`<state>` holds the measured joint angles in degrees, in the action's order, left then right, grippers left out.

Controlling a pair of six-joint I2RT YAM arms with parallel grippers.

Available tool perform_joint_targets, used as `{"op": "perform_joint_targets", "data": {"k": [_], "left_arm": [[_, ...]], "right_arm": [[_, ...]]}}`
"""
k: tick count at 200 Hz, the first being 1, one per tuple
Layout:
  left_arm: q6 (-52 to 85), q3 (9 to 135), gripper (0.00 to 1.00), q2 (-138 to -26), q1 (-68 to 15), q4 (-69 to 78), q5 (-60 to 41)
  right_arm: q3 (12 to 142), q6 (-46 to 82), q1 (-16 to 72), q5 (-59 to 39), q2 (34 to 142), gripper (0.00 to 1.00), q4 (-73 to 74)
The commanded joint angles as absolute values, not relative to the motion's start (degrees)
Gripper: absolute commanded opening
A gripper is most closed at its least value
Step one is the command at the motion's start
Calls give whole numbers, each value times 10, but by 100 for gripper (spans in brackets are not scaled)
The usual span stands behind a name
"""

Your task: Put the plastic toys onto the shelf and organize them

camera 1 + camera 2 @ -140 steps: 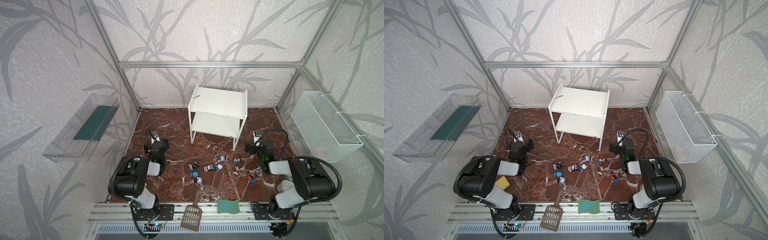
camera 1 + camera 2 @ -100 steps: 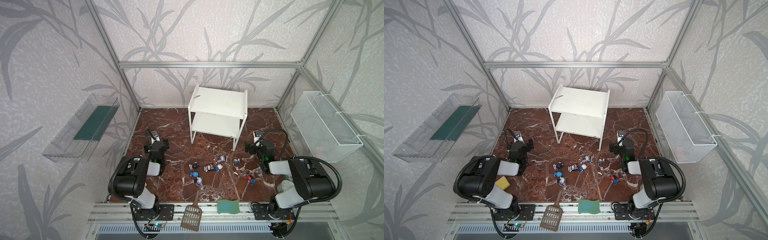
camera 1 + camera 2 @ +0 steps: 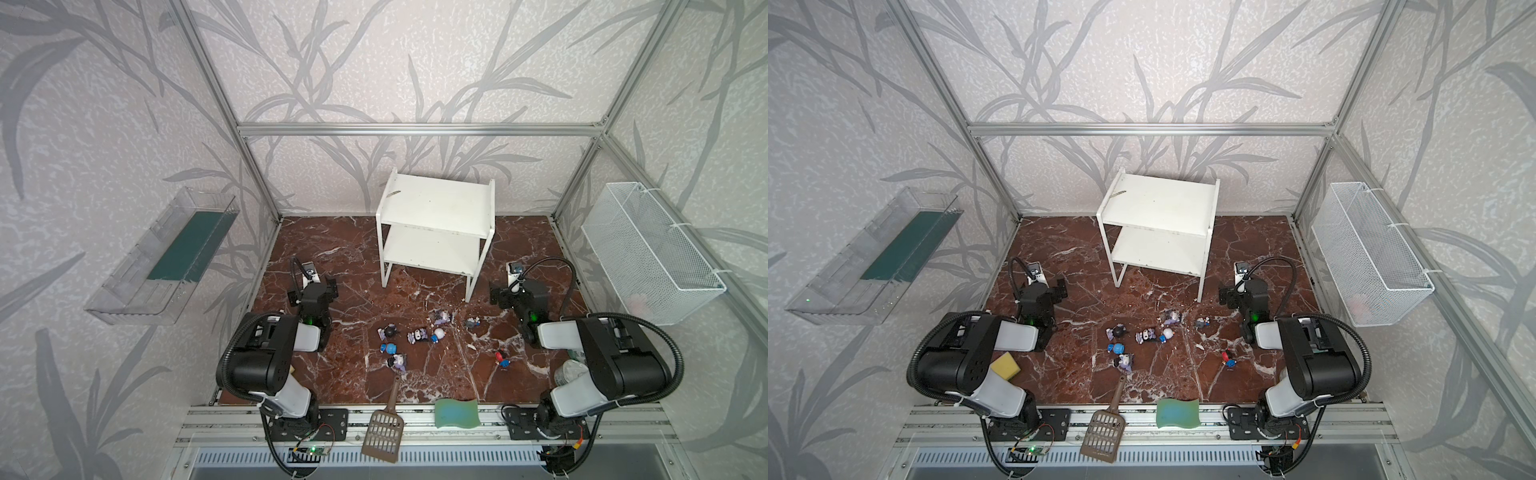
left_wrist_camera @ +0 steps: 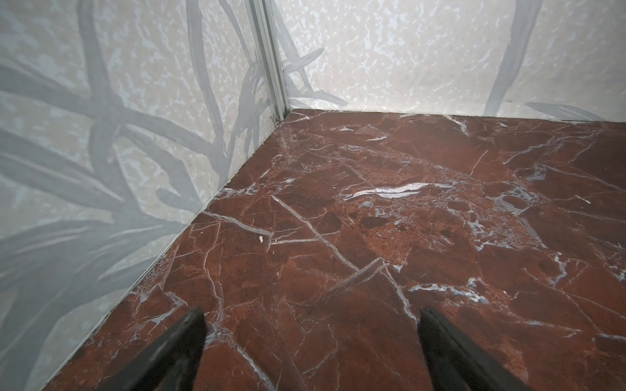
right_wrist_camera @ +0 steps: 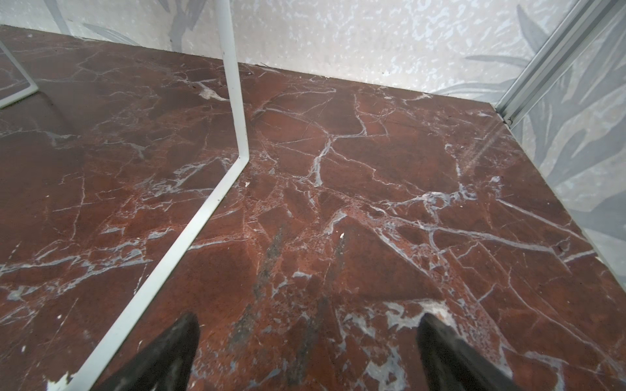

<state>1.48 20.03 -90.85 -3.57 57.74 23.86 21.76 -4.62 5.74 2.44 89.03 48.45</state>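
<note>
8 plastic toys (image 3: 417, 336) scattered on floor (image 3: 340, 249), near front of upright white 2-tier shelf (image 3: 436, 203).

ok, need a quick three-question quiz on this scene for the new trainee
1. True or false: one of the toys already stands on the shelf.
2. How many toys lie on the marble floor in front of the shelf?
3. The left claw and right claw are:
A. both open and empty
B. both shut
C. left shut on a toy, right open

Key: 1 false; 2 eight; 3 A.
</note>
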Motion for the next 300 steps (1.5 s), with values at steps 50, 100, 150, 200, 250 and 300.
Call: {"op": "perform_joint_targets", "data": {"k": [50,100,150,200,250,300], "left_arm": [[15,202,99,-911,-35,592,236],[4,189,99,-897,-40,608,231],[-31,212,99,-839,-83,526,295],[24,332,99,-797,-181,220,529],[265,456,99,-778,-232,-202,662],[417,560,99,-743,-237,-472,464]], "right_arm": [[229,-50,61,20,885,99,490],[229,-51,62,21,885,99,490],[229,-51,62,22,885,99,491],[229,-51,62,21,885,99,490],[230,-49,62,22,886,99,491],[234,-47,61,25,885,99,482]]}}
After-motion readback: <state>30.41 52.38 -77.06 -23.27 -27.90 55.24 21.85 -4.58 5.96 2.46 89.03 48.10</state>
